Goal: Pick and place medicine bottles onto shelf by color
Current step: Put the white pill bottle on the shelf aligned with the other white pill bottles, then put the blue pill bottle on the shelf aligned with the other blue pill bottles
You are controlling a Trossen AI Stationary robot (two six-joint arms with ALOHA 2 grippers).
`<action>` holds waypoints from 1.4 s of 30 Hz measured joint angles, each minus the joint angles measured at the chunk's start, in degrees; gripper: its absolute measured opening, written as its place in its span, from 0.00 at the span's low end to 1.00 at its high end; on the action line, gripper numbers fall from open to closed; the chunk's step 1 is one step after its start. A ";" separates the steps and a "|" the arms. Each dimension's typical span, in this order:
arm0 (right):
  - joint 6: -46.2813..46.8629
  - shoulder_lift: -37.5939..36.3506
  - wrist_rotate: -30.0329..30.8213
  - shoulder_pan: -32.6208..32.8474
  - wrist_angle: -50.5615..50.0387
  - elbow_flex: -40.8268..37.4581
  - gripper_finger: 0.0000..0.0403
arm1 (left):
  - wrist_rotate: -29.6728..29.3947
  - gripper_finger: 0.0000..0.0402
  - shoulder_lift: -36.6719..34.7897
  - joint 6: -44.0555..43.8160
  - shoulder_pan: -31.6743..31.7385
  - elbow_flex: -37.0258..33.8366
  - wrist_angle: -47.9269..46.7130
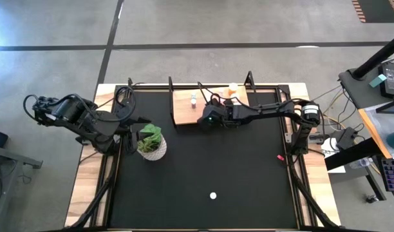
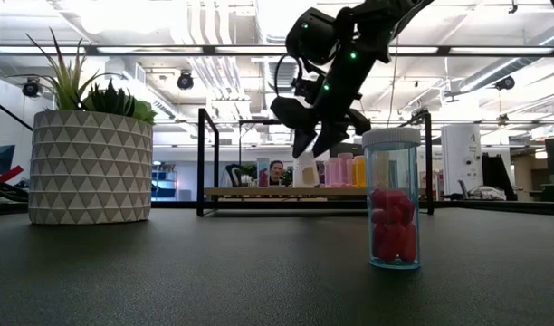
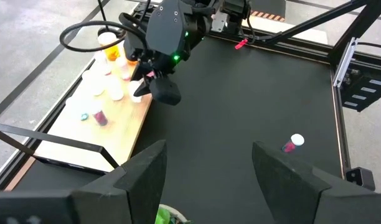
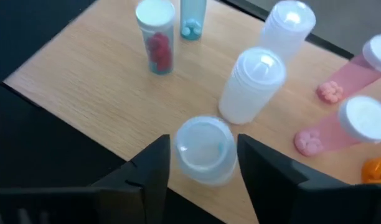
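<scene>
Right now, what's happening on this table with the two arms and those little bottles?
The right gripper is over the front edge of the shelf, its fingers on either side of a clear white-capped bottle standing there, beside other bottles already on the board. Whether it grips or has just let go is unclear. The left gripper waits open near the potted plant. One bottle of red pills stands alone on the black tabletop, not yet shelved.
</scene>
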 joint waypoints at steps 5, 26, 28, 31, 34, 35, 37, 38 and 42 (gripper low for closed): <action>-0.62 0.00 0.02 0.00 -0.55 1.47 0.53 | 0.00 0.55 0.00 0.00 0.00 0.00 0.00; -3.29 -0.24 -9.73 3.18 -29.42 23.08 0.57 | 0.01 0.55 0.01 -0.02 0.00 0.00 -0.02; -2.69 -0.26 -13.20 4.89 -31.59 24.28 0.56 | 0.02 0.55 0.00 -0.02 0.00 0.02 -0.02; -2.12 -0.26 -15.81 8.52 -33.45 25.36 0.56 | 0.02 0.55 0.02 -0.04 0.00 0.00 -0.04; -2.00 -0.26 -16.64 12.86 -33.84 25.49 0.55 | 0.02 0.55 0.01 -0.04 0.00 0.00 -0.07; -1.92 -0.26 -16.68 14.40 -33.87 25.44 0.55 | 0.04 0.55 0.01 -0.05 0.00 0.00 -0.13; -1.28 -0.26 -16.77 17.46 -34.15 25.23 0.55 | 0.05 0.55 0.02 -0.07 0.00 -0.05 -0.24; -0.83 -0.26 -16.79 18.95 -34.17 25.09 0.55 | 0.20 0.55 0.00 -0.09 0.00 -0.07 -0.26; 0.44 -0.26 -16.75 24.45 -35.70 24.34 0.55 | 1.45 0.55 0.02 -0.12 0.00 -0.07 -0.24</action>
